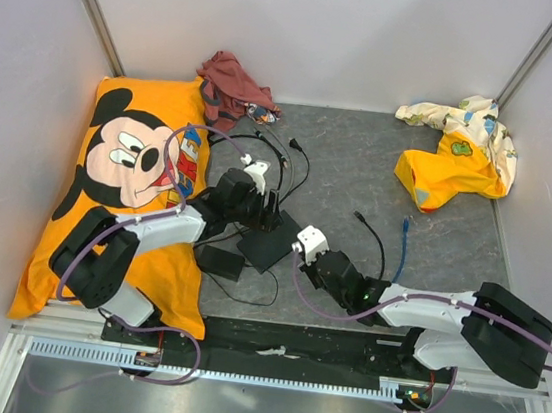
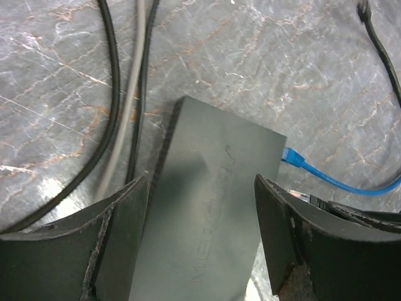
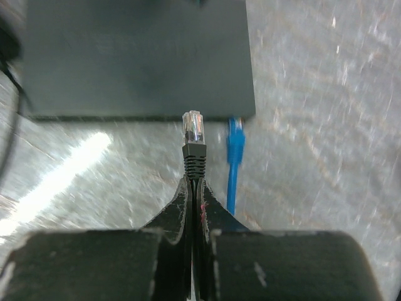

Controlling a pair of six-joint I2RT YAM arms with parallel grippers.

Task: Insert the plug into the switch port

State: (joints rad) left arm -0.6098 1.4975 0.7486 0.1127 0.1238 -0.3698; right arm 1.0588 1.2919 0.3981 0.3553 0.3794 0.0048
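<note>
The switch point(image 1: 269, 246) is a thin, flat black box lying on the grey floor. In the left wrist view my left gripper point(image 2: 200, 182) is open and straddles the switch point(image 2: 213, 207), one finger point(image 2: 119, 238) on each long side. A sliver of floor shows by the right one. My right gripper point(image 3: 193, 180) is shut on the black boot of the plug point(image 3: 193, 127). The plug's clear tip sits just at the switch's near edge point(image 3: 125, 116). The switch port is lost in that dark edge. From above, the right gripper point(image 1: 297, 251) is against the switch's right side.
A blue cable point(image 3: 235, 150) enters the switch just right of the plug and trails off point(image 1: 405, 238). A black adapter brick point(image 1: 219, 262) lies near the left arm, with loose black cords point(image 1: 291, 168) behind. A Mickey pillow point(image 1: 128, 178) and crumpled cloths point(image 1: 459, 153) lie at the sides.
</note>
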